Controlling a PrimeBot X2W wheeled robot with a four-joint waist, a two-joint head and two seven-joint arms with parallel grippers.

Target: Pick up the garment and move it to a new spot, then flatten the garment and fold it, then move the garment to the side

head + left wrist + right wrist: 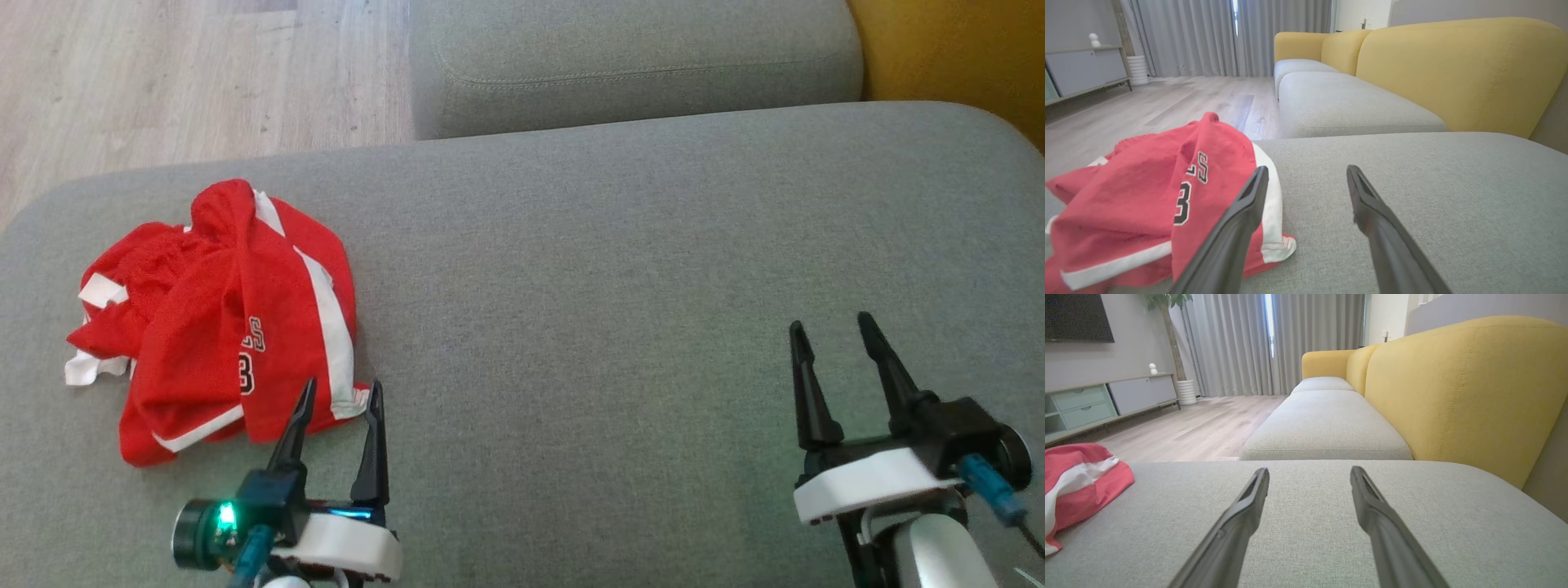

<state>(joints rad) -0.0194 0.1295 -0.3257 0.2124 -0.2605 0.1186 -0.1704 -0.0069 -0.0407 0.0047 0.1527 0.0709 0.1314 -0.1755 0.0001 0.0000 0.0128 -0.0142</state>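
Red garment (220,318) lay crumpled at left of head frame on grey sofa cushion (612,286). Left gripper (339,396) at lower left, fingers spread, empty, tips just beside the white-striped hem. Right gripper (833,331) at lower right, spread, empty, well apart from it. Cloth looked light, soft, floppy; likely best pinched at a raised fold or hem edge.

One red garment (220,318), just ahead and to the left of the left gripper (343,384). Two grippers counting the right gripper (830,320), two dark fingers (373,441) on each. Three grey seat cushions (1331,522): one beneath the fingers, two beyond their tips. Farther off, one low cabinet (1106,400), one white pot (1186,392), one small white figurine (1153,368).
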